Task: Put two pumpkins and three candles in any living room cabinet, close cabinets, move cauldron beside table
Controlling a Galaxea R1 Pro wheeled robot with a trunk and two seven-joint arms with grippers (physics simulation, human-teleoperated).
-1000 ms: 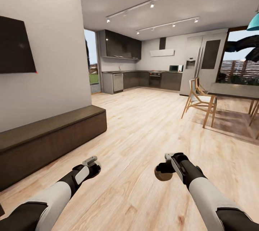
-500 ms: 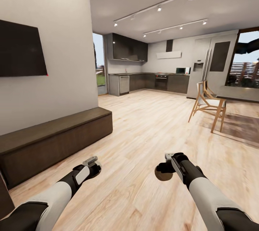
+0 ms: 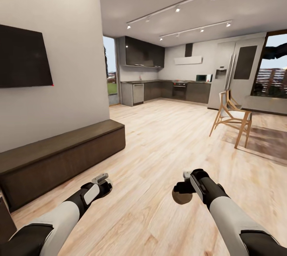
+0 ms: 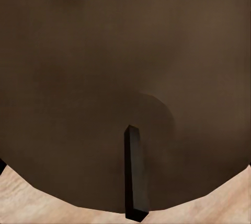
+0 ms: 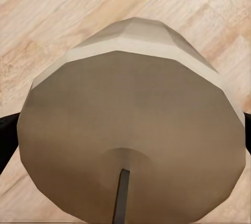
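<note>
along the white wall, the long low dark brown wooden cabinet [image 3: 59,158] sits on the pale wood plank floor [image 3: 159,144], its plain door panels flush and shut as far as the head view shows. a flat black screen [image 3: 24,57] hangs on the wall above the cabinet. well beyond the cabinet's far end stands a dark kitchen run [image 3: 167,90] with overhead cupboards. across the open floor from the cabinet is a light wooden chair [image 3: 232,116].

nearer the camera than the cabinet, both arms reach forward over bare floor. the left gripper [image 3: 104,184] is clamped on a short stubby beige-tan candle [image 4: 125,78]: the left wrist view shows its shaded round end face at close range, a thin dark wick [image 4: 134,177] standing from its middle. in the head view this candle is hidden by the wrist.

the right gripper [image 3: 182,193] grips a second candle [image 3: 182,197], seen in the head view as a tan round body below the black fingers [image 3: 179,187]. the right wrist view shows its faceted cylinder side, flat top and a short dark wick [image 5: 121,195] at centre, floor planks behind.

both candles are held off the floor, apart from the cabinet.
</note>
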